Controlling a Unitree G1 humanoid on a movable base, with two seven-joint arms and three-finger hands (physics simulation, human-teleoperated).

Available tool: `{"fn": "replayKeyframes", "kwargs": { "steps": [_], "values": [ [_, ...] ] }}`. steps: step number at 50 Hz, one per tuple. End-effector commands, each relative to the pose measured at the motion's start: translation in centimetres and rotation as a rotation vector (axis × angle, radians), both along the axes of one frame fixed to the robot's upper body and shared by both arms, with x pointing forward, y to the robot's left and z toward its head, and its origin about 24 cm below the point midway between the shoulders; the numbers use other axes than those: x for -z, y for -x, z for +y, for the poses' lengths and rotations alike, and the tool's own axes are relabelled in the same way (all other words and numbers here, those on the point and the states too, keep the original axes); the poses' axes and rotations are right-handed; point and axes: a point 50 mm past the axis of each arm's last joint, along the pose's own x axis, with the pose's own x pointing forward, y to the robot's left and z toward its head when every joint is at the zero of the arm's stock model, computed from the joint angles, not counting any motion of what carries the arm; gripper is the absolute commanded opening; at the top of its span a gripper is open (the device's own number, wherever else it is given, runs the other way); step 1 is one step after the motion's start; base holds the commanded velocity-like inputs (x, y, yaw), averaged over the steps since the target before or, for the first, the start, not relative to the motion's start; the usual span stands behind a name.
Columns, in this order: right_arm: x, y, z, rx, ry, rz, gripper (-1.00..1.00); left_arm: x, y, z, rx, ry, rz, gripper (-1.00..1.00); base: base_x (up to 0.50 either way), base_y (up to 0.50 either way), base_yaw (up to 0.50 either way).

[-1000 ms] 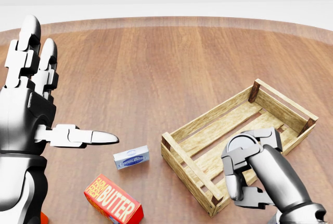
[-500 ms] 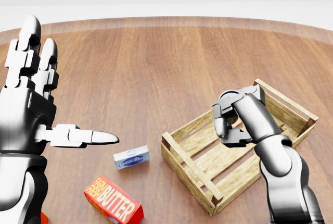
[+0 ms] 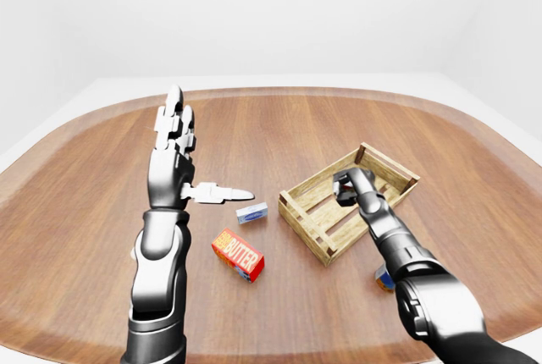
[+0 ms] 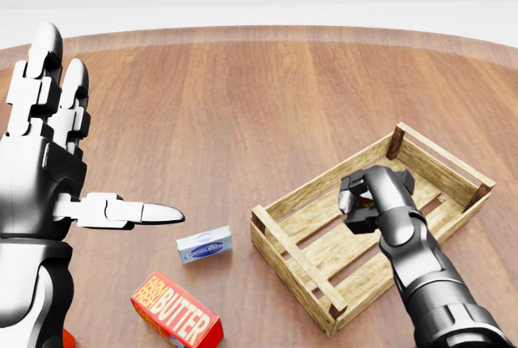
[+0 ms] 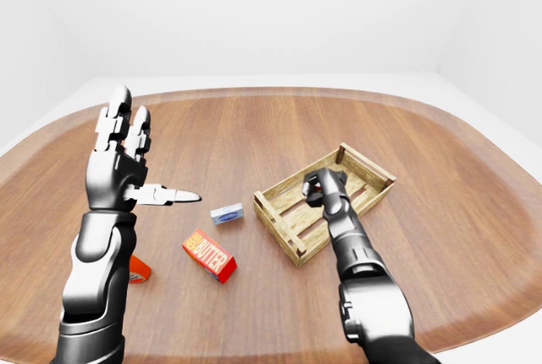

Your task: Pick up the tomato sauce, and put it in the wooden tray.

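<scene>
placing step: right hand [image 4: 371, 196] clenched on small red tomato sauce [image 4: 367, 199] over slatted wooden tray [image 4: 295, 202]; next, release. left hand [image 4: 48, 162] splayed, empty.

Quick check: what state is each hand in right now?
Left hand: open, fingers spread upright, holding nothing.
Right hand: fingers curled shut over the slatted wooden tray, round a small red thing, too hidden to identify.
</scene>
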Motion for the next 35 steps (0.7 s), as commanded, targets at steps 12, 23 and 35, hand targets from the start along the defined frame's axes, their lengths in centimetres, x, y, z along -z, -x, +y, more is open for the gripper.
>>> {"fn": "replayKeyframes", "kwargs": {
  "steps": [12, 23, 35],
  "values": [
    [2.1, 0.8, -0.9, 0.13, 0.004, 0.109, -1.0, -0.1, 0.0, 0.0, 0.001, -0.001, -0.003, 1.0, 0.0, 0.0, 0.0],
    [2.9, 1.4, -1.1, 0.146, -0.008, 0.123, -1.0, -0.1, 0.0, -0.1, 0.004, 0.001, -0.003, 1.0, 0.0, 0.0, 0.0],
    [3.3, 1.8, -1.4, 0.161, -0.001, 0.132, -1.0, -0.1, 0.0, 0.0, 0.003, 0.002, -0.003, 1.0, 0.0, 0.0, 0.0]
  ]
}}
